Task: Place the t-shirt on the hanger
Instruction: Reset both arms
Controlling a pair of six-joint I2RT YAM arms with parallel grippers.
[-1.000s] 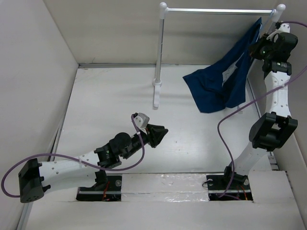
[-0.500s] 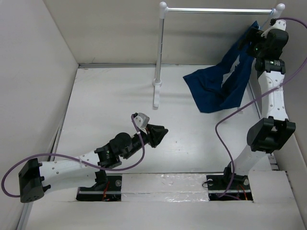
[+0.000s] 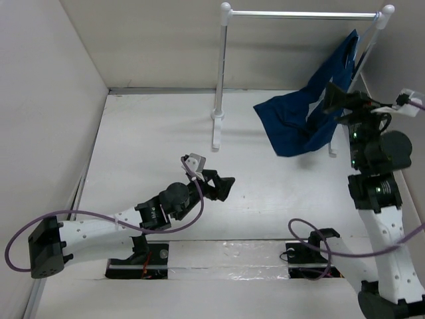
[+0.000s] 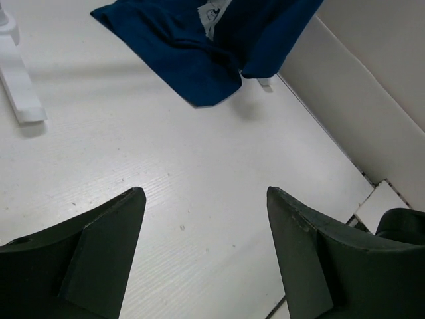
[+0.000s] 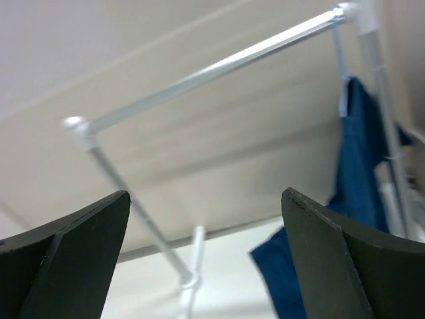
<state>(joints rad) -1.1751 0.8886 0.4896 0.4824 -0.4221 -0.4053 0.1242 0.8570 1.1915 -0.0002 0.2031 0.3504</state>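
Observation:
The dark navy t-shirt (image 3: 302,119) hangs from the right end of the white rail, and its lower part is bunched on the table. In the right wrist view the t-shirt (image 5: 362,173) hangs below the thin pale blue hanger (image 5: 340,66), whose hook is on the rail. My right gripper (image 3: 340,100) is open and empty, just in front of the t-shirt and not touching it; its fingers (image 5: 204,194) point up at the rail. My left gripper (image 3: 226,186) is open over bare table, far from the cloth. The left wrist view shows its jaws (image 4: 206,193) wide apart, with the t-shirt (image 4: 192,46) and its white label (image 4: 211,13) beyond.
The white garment rail (image 3: 299,14) spans the back, with an upright post (image 3: 222,73) and a foot (image 3: 216,136) near the table's middle. A second upright (image 3: 375,30) stands by the right wall. Enclosure walls rise at the left, back and right. Purple cables trail from both arms.
My right gripper has opened, let go near the rail's right end and pulled back toward the near side. The t-shirt stays hanging there. My left gripper has opened in place.

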